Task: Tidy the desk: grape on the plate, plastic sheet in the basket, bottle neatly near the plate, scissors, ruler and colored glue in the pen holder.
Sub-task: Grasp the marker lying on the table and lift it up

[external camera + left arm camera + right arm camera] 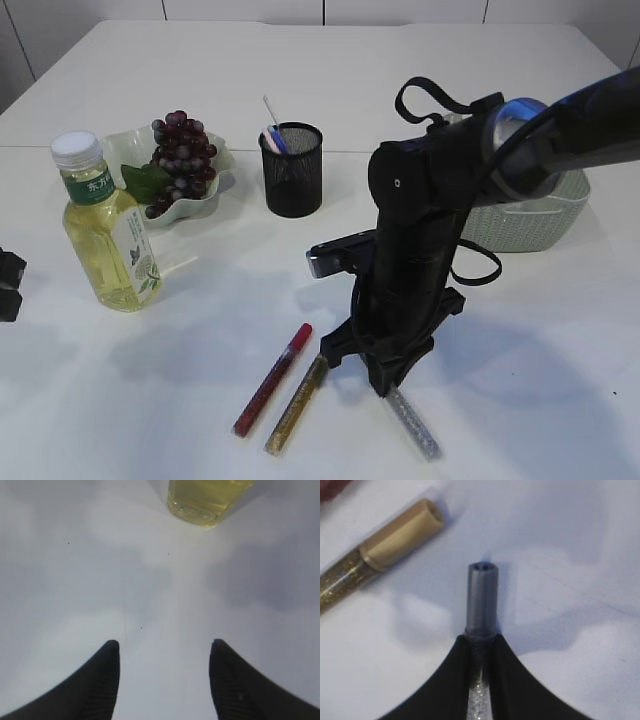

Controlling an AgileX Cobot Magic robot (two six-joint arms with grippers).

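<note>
The grapes [178, 160] sit on the plate [222, 158] at the upper left of the outside view, so that bit looks done. The bottle [105, 225] stands just beside the plate, left side, so that's prob. done too. The pen holder [292, 170] up in the middle has a few things poking out, but I can't tell what they are. The basket [545, 215] is at the right, mostly behind the arm, so no way to see if the sheet is in it. Still left: 3 glue sticks low in the frame, the red glue [273, 379], gold glue [297, 404] & silver glue [413, 422]. The right gripper [481, 647] is pinched tight around the silver glue, w/ the gray cap sticking out in front; the right wrist view shows that pinch, the outside view shows it too, below the arm. The left gripper [164, 655] is spread apart w/ nothing in it, over bare table, & only the bottle's bottom shows at the top there.
</note>
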